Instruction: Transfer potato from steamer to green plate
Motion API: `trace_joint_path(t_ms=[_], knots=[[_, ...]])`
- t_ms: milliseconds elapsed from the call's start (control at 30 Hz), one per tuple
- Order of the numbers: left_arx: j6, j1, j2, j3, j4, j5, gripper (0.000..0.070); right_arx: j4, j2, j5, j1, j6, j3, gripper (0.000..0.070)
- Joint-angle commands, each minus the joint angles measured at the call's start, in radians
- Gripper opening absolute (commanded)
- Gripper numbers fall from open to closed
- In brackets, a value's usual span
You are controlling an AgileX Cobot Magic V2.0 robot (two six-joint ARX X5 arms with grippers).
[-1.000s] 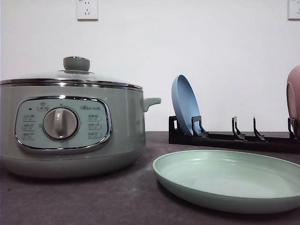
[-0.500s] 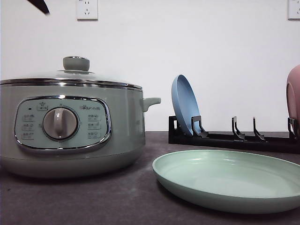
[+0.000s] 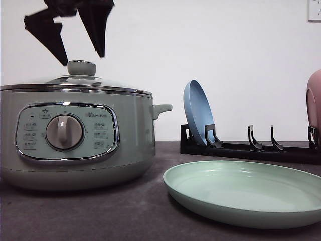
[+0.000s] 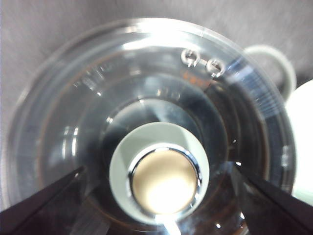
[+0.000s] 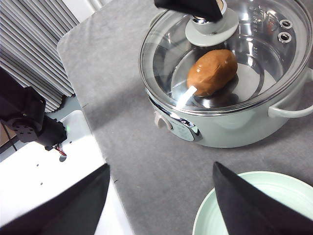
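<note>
The pale green steamer (image 3: pixel 75 135) stands at the left of the table with its glass lid (image 4: pixel 146 73) on. Through the lid, the orange-brown potato (image 5: pixel 212 72) lies inside the steamer (image 5: pixel 230 127). My left gripper (image 3: pixel 81 57) hangs open just above the lid knob (image 4: pixel 161 178), one finger on each side, not touching it. In its wrist view the left gripper (image 4: pixel 157 168) straddles the knob. The green plate (image 3: pixel 246 193) lies empty to the right of the steamer. My right gripper (image 5: pixel 160 166) is open and empty, high up, on the near side of the green plate (image 5: pixel 283 188).
A black dish rack (image 3: pixel 251 148) behind the plate holds an upright blue plate (image 3: pixel 198 113) and, at the far right, a pink plate (image 3: pixel 315 100). The grey table's edge (image 5: pixel 93 132) runs beside the steamer, with a black arm base (image 5: pixel 29 122) beyond it.
My left gripper came down into the front view from the top left and now hangs open over the lid knob. Steamer, lid and plates have not moved.
</note>
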Motion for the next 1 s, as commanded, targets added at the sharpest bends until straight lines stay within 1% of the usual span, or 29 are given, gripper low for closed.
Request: trace_joint_path(t_ms=[0,200,367,500,600,633,667,767,867,967], knots=[[0.009,-0.009,0.029,0.034,0.002,-0.006,0.0589,0.004,0.011,-0.003,0.008,0.0,0.016,0.0417],[0.009,-0.01,0.061,0.034,-0.004,-0.006,0.0582,0.005,0.011,-0.003,0.008,0.0,0.016,0.0417],[0.008,-0.011,0.068,0.034,-0.002,-0.006,0.051,0.006,0.011,0.002,0.008,-0.001,0.016,0.0417],[0.008,-0.014,0.068,0.034,-0.003,-0.006,0.0484,0.006,0.011,0.009,0.007,-0.001,0.016,0.0417],[0.008,-0.016,0.068,0.034,-0.006,-0.007,0.0362,0.006,0.011,0.023,0.008,-0.001,0.016,0.0417],[0.008,-0.016,0.068,0.034,-0.009,-0.006,0.0331,0.006,0.011,0.023,0.007,-0.001,0.016,0.0417],[0.008,-0.017,0.068,0.034,-0.013,-0.006,0.0308,0.006,0.011,0.023,0.007,-0.001,0.016,0.0417],[0.008,-0.017,0.068,0.034,-0.027,-0.006,0.0277,0.006,0.011,0.023,0.007,-0.001,0.016,0.0417],[0.008,-0.017,0.068,0.034,-0.04,-0.006,0.0162,0.006,0.011,0.023,0.008,-0.001,0.016,0.0417],[0.008,-0.017,0.068,0.034,-0.055,-0.006,0.0062,0.006,0.011,0.023,0.007,-0.001,0.016,0.0417]])
